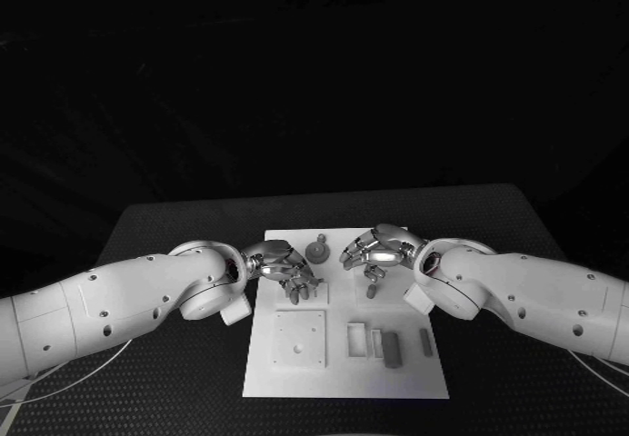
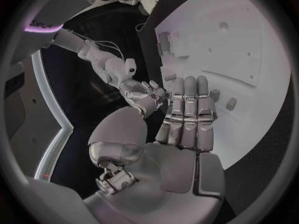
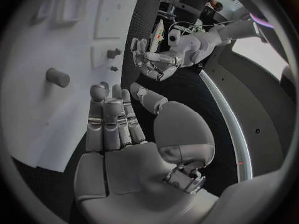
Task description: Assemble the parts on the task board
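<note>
board [image 1: 344, 381] lies white in the middle of the black table [image 1: 171, 227], its long side running away from the robot. both hands hover over the far half of the board, each cupped with fingers curled down and holding nothing: the left hand [image 1: 284, 266] over the board's left edge, the right hand [image 1: 374, 255] toward its right. that looks like a ready pose before picking a part. a knob-like part [image 1: 319, 246] stands on the board between the hands. nearer the robot the board carries a square plate [image 1: 299, 338], a small frame [image 1: 356, 339], a dark bar [image 1: 391, 349] and a thin piece [image 1: 426, 341], all lying loose.
</note>
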